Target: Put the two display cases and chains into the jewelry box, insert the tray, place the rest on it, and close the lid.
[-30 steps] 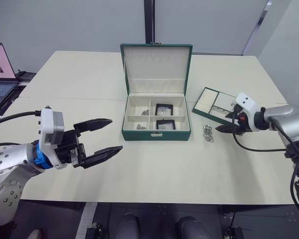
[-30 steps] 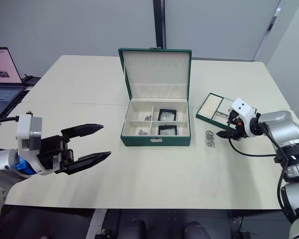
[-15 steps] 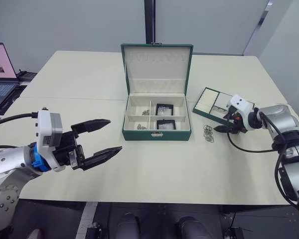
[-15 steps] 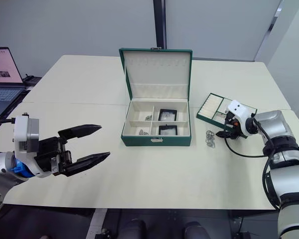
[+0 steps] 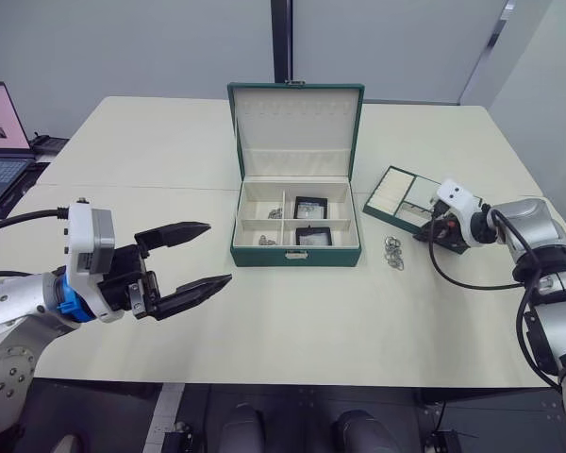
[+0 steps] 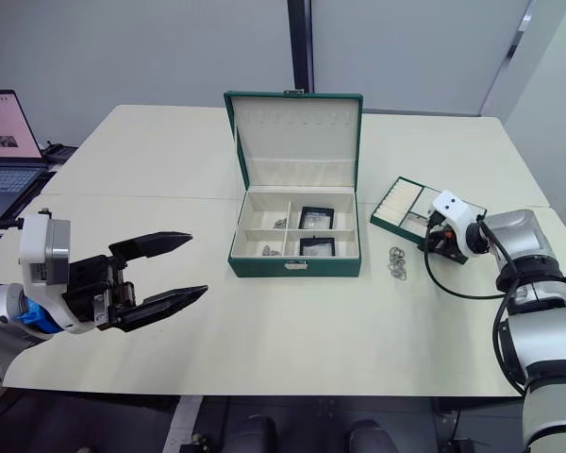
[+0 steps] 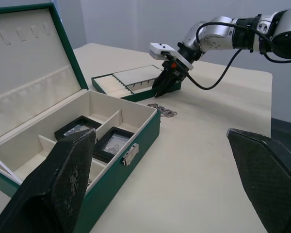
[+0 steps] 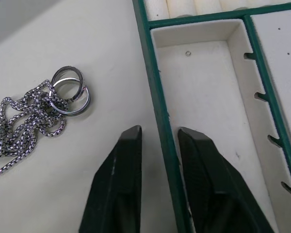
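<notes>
The right gripper [image 8: 157,187] has moved from beside the loose chain [image 5: 392,251] on the table [image 5: 292,311] to the tray [image 5: 403,195], its slightly parted fingers straddling the green rim without clamping it yet. That suggests the tray insertion comes next, since both display cases [image 5: 309,207] already lie in the open jewelry box [image 5: 296,253]. The left gripper [image 5: 181,263] hovers wide open and empty.

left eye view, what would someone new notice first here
The dark green jewelry box stands mid-table, its cream-lined lid raised and two black-framed display cases inside. To its right, the right gripper straddles the shallow green tray's rim, beside a silvery chain lying on the table.
</notes>
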Tool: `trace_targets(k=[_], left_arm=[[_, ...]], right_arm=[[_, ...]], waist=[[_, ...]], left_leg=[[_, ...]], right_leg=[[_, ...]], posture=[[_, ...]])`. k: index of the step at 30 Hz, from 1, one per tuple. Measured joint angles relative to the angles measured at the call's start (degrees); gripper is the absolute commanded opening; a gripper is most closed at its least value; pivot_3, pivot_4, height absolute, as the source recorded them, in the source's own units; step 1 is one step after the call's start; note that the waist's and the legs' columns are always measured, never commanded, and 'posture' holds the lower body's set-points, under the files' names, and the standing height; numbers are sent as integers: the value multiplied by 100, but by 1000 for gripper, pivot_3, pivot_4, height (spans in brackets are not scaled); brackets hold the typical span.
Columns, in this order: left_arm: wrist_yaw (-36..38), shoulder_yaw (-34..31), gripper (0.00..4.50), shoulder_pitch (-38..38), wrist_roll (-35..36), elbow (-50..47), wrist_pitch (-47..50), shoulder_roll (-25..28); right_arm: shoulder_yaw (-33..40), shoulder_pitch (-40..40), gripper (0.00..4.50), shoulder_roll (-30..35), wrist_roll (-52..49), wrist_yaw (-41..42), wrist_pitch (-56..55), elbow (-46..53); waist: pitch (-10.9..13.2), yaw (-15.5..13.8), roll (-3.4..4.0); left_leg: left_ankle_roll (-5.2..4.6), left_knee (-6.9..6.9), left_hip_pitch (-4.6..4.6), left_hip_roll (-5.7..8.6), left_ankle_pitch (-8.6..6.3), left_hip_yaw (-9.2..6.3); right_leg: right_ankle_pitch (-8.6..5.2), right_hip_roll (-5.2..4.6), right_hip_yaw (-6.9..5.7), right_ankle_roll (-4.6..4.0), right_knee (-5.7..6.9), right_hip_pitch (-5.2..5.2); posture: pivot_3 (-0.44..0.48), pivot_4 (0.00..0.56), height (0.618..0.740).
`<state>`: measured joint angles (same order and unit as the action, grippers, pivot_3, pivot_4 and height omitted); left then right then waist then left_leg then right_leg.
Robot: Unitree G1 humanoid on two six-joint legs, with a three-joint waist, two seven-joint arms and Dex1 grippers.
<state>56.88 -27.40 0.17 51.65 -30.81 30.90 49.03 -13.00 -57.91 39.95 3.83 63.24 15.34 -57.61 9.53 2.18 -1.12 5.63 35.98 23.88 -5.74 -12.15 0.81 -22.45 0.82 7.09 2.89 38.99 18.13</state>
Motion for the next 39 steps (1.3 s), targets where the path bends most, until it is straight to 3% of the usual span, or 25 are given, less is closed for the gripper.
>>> trace_targets(k=[2,19,22,25,32,39], left_arm=[[0,0,4500,-35,1,0,1,0],[37,22,4500,-130,0,119,4,-1],[130,31,4500,-188,-7,281,-5,0],[187,54,4500,-243,-28,443,-16,0],[296,91,4500,-351,-52,657,-18,1],[378,53,4500,-273,-136,690,-46,4]], right_arm=[[2,-21,21,-25,22,16,-12,-9],[52,-49,21,96,220,53,80,228],[40,71,21,480,276,272,417,998],[46,423,21,1066,286,575,1078,2342],[37,1236,21,1784,-148,1370,2744,5050],[-153,834,21,1918,-801,1732,4039,6714]], waist=[[0,12,0],[13,20,20],[24,-3,39],[25,-34,40],[31,-18,51],[32,-19,53]], left_leg=[[0,0,0,0,0,0],[1,1,1,1,0,1],[0,0,2,2,0,3],[0,-1,2,0,0,1],[-4,-4,1,0,-3,1],[-12,-5,1,0,-7,-2]], right_leg=[[0,0,0,0,0,0],[0,-1,0,0,0,-1],[0,-3,0,1,0,1],[0,-2,-2,1,0,4],[0,1,1,1,3,5],[0,1,-2,1,2,7]], posture=[[0,150,726],[0,150,726],[0,150,726],[0,150,726],[0,150,726],[0,150,726]])
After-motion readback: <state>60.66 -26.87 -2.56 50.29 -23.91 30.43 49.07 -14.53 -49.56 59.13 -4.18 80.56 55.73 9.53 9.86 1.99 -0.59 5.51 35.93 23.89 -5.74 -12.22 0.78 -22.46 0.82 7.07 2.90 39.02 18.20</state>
